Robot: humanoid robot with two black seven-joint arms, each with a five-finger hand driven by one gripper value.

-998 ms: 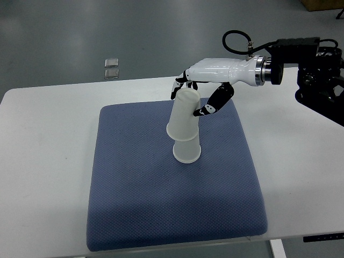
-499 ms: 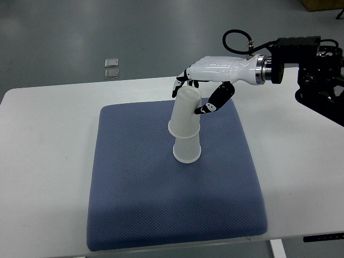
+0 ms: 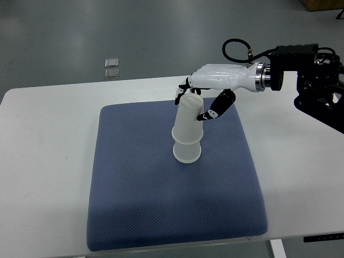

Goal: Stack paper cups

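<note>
while clamped by right hand (image 3: pixel 207 91) fingers (image 3: pixel 214 110), one upturned paper cup (image 3: pixel 189 118) over a second cup (image 3: pixel 187 152), two on one blue mat (image 3: pixel 134 204)

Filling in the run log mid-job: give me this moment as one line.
right hand: shut on upper paper cup | upper paper cup: upside down, seated over lower paper cup | stack: on blue pad | left hand: not in view

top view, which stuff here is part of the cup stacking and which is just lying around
Part of the job:
- upper paper cup, upside down, sitting over the lower one
- lower paper cup, upside down on the blue mat
- right hand, at the upper cup's top

Just lying about:
- two small grey squares on the floor beyond the white table
</note>
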